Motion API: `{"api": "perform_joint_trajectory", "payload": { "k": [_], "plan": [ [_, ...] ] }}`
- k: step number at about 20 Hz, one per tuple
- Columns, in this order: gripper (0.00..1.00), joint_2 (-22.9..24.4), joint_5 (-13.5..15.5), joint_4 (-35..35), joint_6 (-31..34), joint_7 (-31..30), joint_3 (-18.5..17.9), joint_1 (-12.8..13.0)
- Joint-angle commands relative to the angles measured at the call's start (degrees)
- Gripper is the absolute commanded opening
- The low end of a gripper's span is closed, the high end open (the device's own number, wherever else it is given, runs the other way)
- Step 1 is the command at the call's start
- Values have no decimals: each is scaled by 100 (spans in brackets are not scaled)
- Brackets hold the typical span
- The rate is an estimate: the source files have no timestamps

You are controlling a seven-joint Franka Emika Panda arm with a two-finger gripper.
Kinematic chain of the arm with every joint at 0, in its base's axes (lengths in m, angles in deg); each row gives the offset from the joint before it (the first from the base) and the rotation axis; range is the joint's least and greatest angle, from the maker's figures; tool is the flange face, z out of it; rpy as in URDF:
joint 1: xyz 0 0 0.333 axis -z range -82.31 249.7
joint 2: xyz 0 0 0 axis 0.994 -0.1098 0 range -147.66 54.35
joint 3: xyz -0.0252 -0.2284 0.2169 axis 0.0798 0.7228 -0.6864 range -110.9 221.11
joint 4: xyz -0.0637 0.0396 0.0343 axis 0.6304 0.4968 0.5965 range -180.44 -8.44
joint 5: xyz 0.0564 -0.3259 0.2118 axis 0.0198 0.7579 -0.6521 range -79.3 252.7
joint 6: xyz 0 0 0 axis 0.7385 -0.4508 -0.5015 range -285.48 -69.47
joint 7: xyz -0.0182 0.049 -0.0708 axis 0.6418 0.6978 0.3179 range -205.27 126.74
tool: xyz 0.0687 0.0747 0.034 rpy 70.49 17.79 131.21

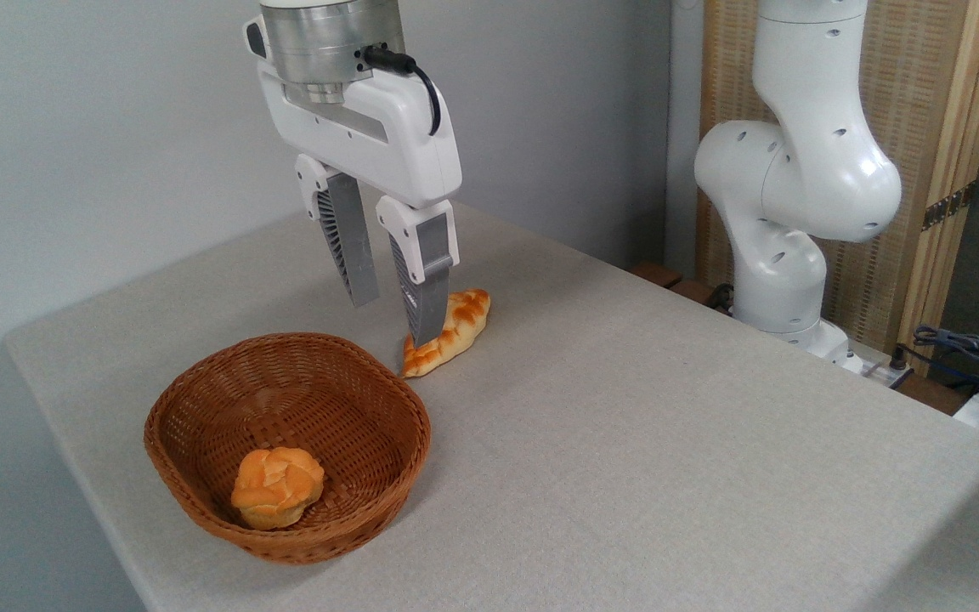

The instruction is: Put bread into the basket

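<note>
One small round orange-golden knotted bun [277,487] lies inside oval brown woven wicker basket [200,399], near front wall; judge task done. Two-finger gripper [396,297] hangs above, fingers parted, holding nothing. You note long plaited loaf [460,327] on grey cloth-covered table [668,442], beside basket. Plain wall behind.

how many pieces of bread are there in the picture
2. The round bun lies inside the basket, near its front wall. The long plaited loaf lies on the table just behind the basket, partly hidden by the fingers.
</note>
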Motion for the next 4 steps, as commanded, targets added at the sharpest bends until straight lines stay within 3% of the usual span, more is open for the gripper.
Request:
{"api": "perform_joint_trajectory", "payload": {
  "k": [1, 4],
  "plan": [
    [100, 1, 15, 50, 158, -24, 93, -119],
    [100, 1, 41, 50, 158, -16, 93, -119]
  ]
}}
